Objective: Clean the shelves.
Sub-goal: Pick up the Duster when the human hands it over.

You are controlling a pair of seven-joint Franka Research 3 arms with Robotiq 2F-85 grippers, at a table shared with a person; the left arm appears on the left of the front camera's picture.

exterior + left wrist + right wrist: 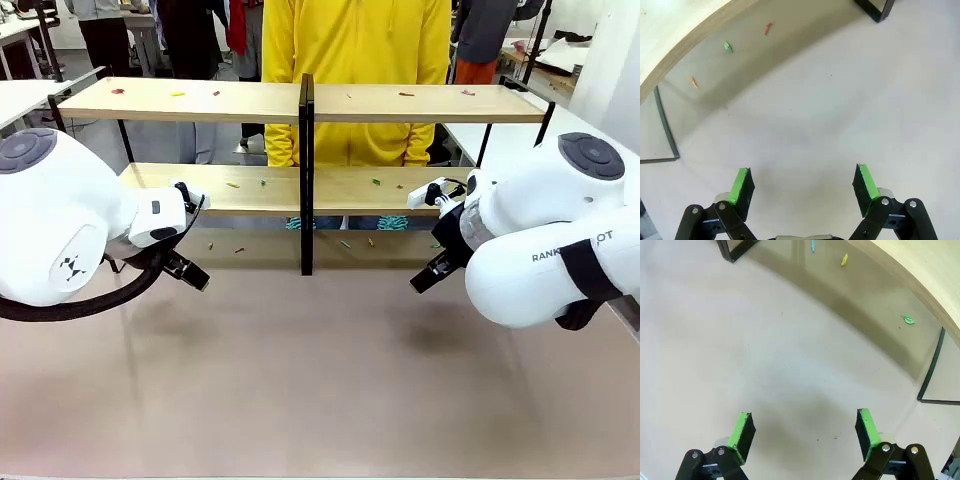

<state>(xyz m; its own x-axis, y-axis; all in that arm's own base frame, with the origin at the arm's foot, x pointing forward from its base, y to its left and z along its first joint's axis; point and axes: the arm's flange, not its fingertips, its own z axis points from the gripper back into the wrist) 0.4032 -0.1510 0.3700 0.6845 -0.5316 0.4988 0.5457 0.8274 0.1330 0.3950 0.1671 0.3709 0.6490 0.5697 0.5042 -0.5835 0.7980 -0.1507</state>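
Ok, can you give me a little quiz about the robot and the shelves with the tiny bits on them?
1. True or false: the left gripper and the right gripper are each shut on something.
2. What colour top does the person behind the shelves wear? A) red B) yellow C) blue
3. Fill the gap: small coloured bits lie on both shelves and also on the ____ beneath them.

Key: 1 false, both stand open and empty. 2 B. 3 table.
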